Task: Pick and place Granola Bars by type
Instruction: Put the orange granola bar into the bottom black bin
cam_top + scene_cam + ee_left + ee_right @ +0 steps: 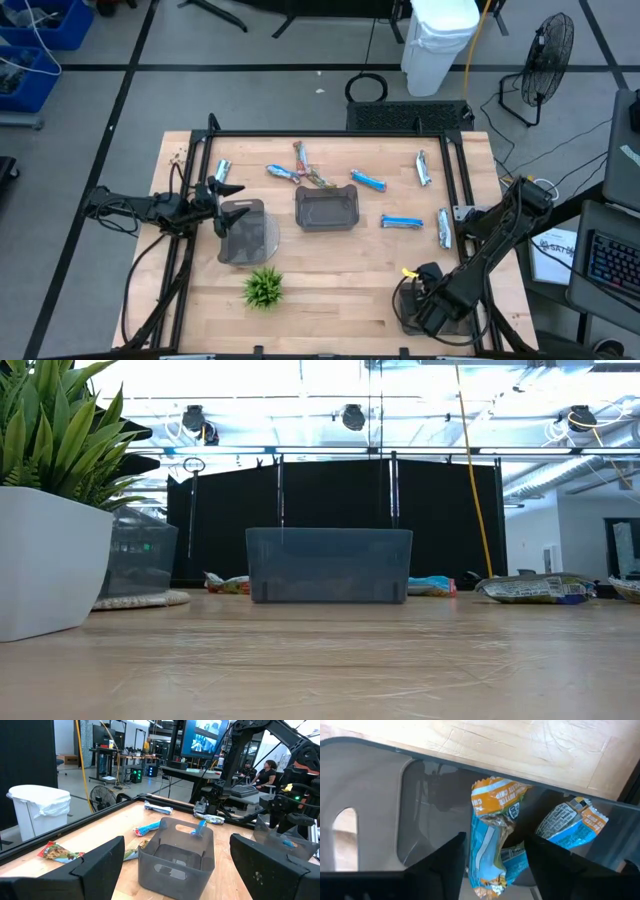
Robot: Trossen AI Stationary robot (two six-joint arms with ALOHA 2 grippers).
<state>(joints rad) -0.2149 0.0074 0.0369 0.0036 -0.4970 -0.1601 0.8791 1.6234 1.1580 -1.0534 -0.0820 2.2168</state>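
Observation:
Granola bars lie loose on the table's far half: silver ones, blue ones, and orange-brown ones. My left gripper is open and empty at the left, beside a grey tray on a round mat. My right gripper is at the near right, down in a grey tray, half open around a blue-and-orange bar. Another blue-and-orange bar lies in that tray. My right gripper has let go of the blue-and-orange bar, its two fingers apart at the bar's crumpled middle. The fingers point down into the tray and stand on either side of the bar. Its orange end sticks out past the fingertips. Whether the bar touches the tray floor is hidden.
A third grey tray stands at the table's middle, facing my left gripper in its wrist view. A small green plant in a white pot stands near the front. A black frame rims the table.

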